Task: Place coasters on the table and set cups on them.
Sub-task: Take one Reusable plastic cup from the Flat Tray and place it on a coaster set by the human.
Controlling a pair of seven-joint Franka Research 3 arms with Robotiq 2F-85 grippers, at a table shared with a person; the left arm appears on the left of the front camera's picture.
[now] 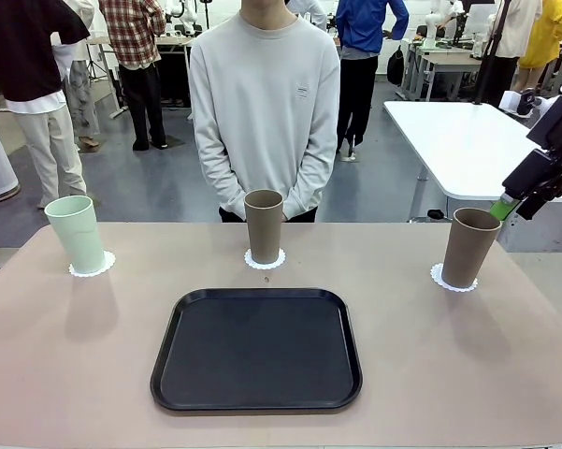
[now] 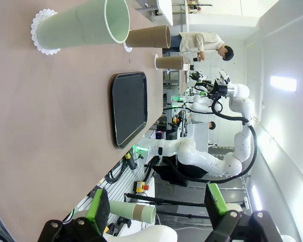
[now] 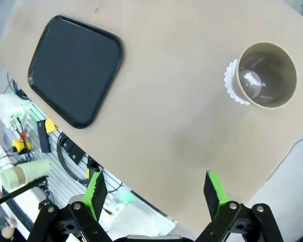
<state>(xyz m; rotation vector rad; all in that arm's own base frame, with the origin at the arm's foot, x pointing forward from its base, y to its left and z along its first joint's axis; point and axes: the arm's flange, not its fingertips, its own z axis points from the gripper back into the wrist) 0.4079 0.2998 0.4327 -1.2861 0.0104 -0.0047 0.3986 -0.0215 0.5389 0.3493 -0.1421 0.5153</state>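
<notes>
Front view shows you three cups (image 1: 264, 224) on coasters (image 1: 265, 261) along the table's (image 1: 75, 355) far edge, both grippers' jaws wide open, empty.

Matt cups (image 1: 264, 225) on lacy paper coasters (image 1: 265, 261), matt table (image 1: 75, 355).

Both grippers' jaws wide apart.

Bright, even overhead light; soft shadows on the desk (image 1: 468, 374); sharp focus; wide-angle bending beyond the fingers (image 3: 215, 189).
</notes>
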